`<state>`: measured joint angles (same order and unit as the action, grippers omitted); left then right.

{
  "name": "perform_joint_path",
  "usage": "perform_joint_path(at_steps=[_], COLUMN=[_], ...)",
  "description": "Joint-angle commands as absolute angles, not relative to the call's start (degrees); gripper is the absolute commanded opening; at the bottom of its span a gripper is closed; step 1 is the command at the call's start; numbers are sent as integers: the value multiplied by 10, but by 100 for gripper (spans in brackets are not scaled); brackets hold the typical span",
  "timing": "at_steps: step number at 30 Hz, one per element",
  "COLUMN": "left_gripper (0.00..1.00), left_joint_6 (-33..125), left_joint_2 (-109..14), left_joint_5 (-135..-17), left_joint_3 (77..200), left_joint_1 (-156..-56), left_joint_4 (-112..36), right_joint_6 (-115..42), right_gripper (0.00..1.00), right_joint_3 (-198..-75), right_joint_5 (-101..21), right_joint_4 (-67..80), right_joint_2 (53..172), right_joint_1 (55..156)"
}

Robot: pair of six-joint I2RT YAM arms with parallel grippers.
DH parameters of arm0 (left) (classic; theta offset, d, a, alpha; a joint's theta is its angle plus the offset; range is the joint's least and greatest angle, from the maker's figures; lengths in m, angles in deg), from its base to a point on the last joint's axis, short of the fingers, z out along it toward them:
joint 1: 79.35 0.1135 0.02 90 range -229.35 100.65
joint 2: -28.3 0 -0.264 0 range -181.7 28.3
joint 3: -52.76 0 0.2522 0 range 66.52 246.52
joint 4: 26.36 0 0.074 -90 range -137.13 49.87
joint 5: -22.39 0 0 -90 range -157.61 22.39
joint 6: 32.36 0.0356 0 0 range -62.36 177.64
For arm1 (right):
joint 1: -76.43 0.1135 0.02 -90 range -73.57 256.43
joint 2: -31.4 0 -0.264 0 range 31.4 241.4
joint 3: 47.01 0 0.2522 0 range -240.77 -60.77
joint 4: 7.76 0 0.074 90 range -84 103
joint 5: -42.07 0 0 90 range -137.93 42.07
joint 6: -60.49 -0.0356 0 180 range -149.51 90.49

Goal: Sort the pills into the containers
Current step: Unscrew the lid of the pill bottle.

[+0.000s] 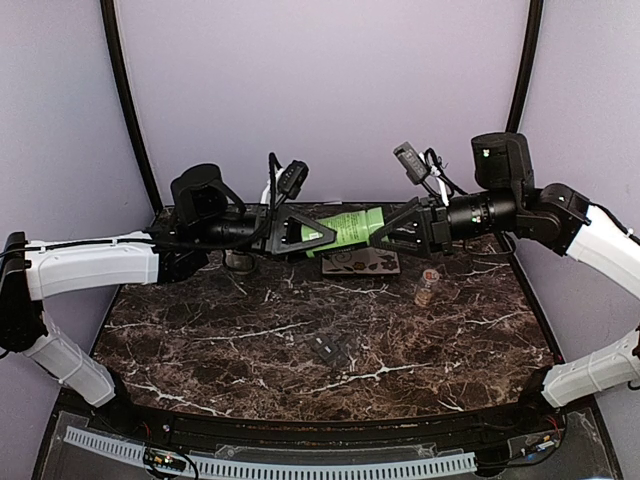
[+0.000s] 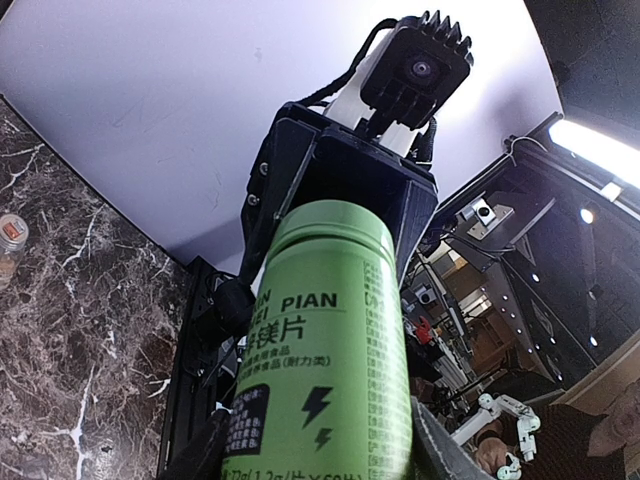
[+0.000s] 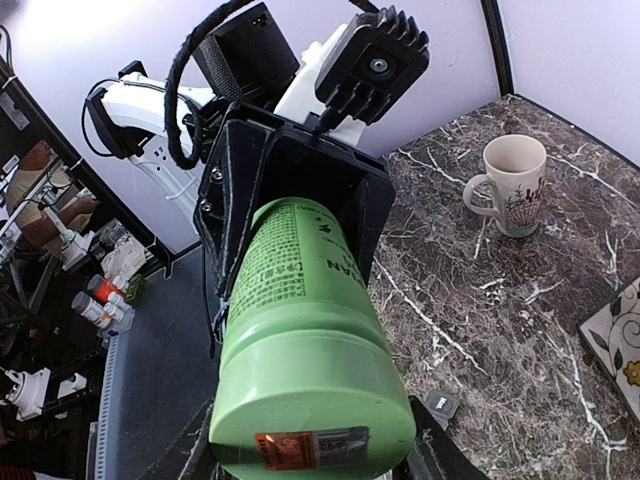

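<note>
A green bottle (image 1: 350, 228) hangs level in the air over the table's (image 1: 200, 340) 12 o'clock edge, held between two robot arms that reach in from either side. The left gripper (image 1: 328, 235) is clamped on the bottle's labelled body, one finger (image 2: 200, 452) pressed to each side. The right gripper (image 1: 378, 237) is clamped on the capped end, which has a small sticker on its face.

The containers (image 1: 330, 347), a short dark grey strip, lie flat near the middle of the dark marble table, well apart from both grippers and below the bottle at about its 6 o'clock. A small vial (image 1: 428, 287) with an orange cap stands at about 2 o'clock from the containers. A patterned tile (image 1: 360, 262) lies under the bottle at the 12 o'clock edge. A cream mug (image 3: 515, 185) stands upright towards 10 o'clock, mostly hidden behind the left arm from above.
</note>
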<state>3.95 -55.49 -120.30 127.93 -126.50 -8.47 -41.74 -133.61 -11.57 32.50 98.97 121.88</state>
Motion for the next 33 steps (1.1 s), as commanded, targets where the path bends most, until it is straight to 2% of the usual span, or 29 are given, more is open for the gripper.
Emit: perform_joint_path(at_steps=[1, 4, 19, 33], left_gripper=[0, 0, 0, 0], left_joint_6=[28, 26, 21, 26], left_joint_2=[-543, -545, -554, -554], left_joint_5=[-1235, -1238, -1243, -1241], left_joint_3=[1269, 1268, 1269, 1272], left_joint_1=[-1263, -1263, -1263, -1263], left_joint_4=[-41, -32, -16, -16], right_joint_6=[-401, -408, -430, -459], right_gripper=[36, 38, 67, 78], right_joint_3=[-1338, -1338, -1352, -1342], right_joint_5=[-138, -132, -107, -98], right_joint_4=[318, 312, 309, 298], right_joint_2=[974, 974, 979, 973], right_joint_1=[1214, 1215, 1215, 1215])
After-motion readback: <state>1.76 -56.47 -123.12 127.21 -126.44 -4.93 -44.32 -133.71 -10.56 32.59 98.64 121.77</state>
